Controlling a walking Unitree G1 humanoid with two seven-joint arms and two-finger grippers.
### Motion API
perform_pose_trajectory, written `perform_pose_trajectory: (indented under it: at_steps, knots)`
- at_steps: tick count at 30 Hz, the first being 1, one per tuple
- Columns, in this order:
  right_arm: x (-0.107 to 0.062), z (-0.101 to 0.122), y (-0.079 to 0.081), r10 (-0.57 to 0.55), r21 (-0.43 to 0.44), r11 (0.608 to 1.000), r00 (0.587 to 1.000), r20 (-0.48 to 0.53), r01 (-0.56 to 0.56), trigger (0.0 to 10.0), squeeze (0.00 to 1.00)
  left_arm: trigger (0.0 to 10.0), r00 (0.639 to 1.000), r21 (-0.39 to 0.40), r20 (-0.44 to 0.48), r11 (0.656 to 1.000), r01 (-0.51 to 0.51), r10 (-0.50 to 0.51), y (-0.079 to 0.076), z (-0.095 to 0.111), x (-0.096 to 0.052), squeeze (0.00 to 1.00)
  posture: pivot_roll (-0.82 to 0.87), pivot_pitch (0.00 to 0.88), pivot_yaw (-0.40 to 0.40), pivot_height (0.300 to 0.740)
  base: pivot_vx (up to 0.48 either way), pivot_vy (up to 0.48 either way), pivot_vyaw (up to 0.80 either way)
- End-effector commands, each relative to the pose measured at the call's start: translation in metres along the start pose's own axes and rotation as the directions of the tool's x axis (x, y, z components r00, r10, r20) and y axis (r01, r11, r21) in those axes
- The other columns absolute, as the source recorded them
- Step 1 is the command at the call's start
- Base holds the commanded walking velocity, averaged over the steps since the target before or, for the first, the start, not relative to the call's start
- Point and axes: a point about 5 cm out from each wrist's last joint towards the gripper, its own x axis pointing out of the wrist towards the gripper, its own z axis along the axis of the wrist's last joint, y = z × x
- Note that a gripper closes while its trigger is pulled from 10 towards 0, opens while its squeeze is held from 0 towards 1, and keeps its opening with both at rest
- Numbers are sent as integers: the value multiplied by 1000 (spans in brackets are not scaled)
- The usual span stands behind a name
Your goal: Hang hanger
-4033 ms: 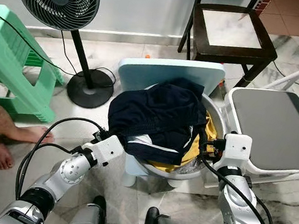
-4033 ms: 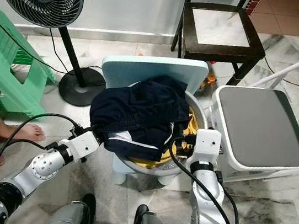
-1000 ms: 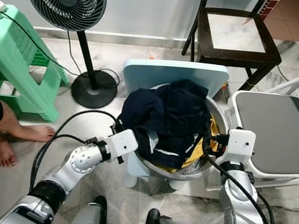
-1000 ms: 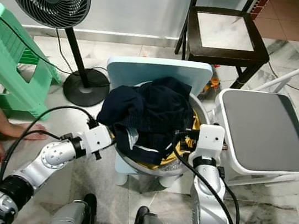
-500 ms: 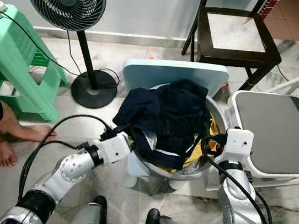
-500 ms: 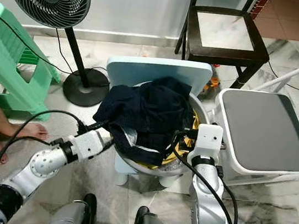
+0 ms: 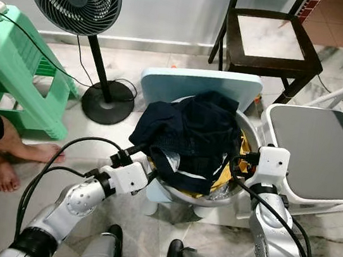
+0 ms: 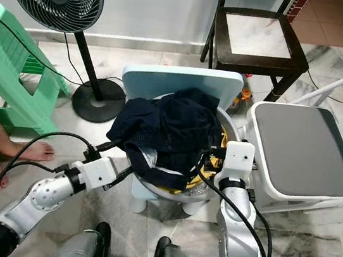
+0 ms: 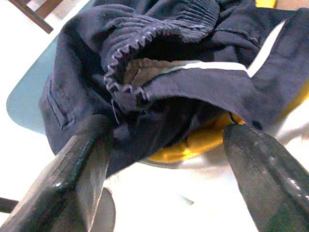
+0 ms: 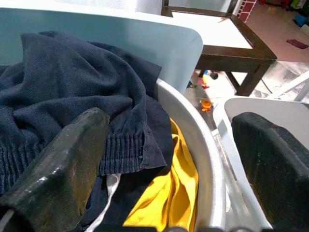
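both end effectors wide open beside navy clothes

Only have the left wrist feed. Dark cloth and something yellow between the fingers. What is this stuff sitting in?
Observer: A grey basin on a pale blue stool, heaped with dark clothes.
Operator: Where is the left gripper relative to it?
Observer: The left gripper is at the basin's left rim, fingers open, under the hanging edge of the clothes.
Operator: And the right arm?
Observer: The right gripper is at the basin's right rim, also open; a yellow garment lies by that rim.
Operator: Anything nearby to watch?
Observer: A person's bare feet are on the floor to the robot's left, beside a green stool.
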Motion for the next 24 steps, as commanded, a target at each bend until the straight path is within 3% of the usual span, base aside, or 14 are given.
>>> perform_pose_trajectory:
  at_steps: [1,2,3,5,6,7,8,10,15,24]
  knots:
    - [-5,-10,-3,-12,2,1000,999,-37,12,10000,0,10000,1000,-16,-13,1000,15,-15,-2,0,-5,1000,109,310,-24,740,0,0,0]
    - [-5,-10,-3,-12,2,1000,999,-38,12,10000,0,10000,1000,-18,-17,1000,2,-2,0,0,-6,1000,114,311,-21,740,0,0,0]
    - [-5,-10,-2,-11,3,1000,999,-39,11,10000,0,10000,1000,-17,-22,1000,-10,10,1,0,-8,878,114,311,-21,740,0,0,0]
    - [-5,-11,-2,-10,5,1000,999,-41,11,10000,0,10000,999,-11,-30,999,-44,43,5,-2,-11,467,116,311,-21,740,0,0,0]
    - [-5,-11,-1,-9,5,1000,999,-42,10,10000,0,10000,998,-11,-35,998,-60,60,6,-3,-12,329,117,311,-20,740,0,0,0]
    - [-5,-11,-1,-8,7,1000,999,-42,8,10000,0,10000,996,-9,-41,997,-76,75,8,-4,-14,243,117,311,-20,740,0,0,0]
    - [-5,-11,-1,-8,7,1000,999,-42,8,10000,0,10000,996,-9,-41,997,-76,75,8,-4,-14,243,117,311,-20,740,0,0,0]
    - [-5,-11,0,-5,8,1000,999,-43,5,10000,0,10000,992,-4,-55,993,-117,117,12,-6,-16,0,116,311,-22,740,0,0,0]
    - [-5,-11,0,-3,8,1000,999,-43,3,10000,0,10000,986,2,-69,989,-151,151,19,-6,-13,0,114,311,-24,740,0,0,0]
    - [-6,-10,-2,-8,2,1000,999,-43,8,10000,0,10000,992,11,-63,994,-108,108,30,-2,9,0,91,315,-23,740,0,0,0]
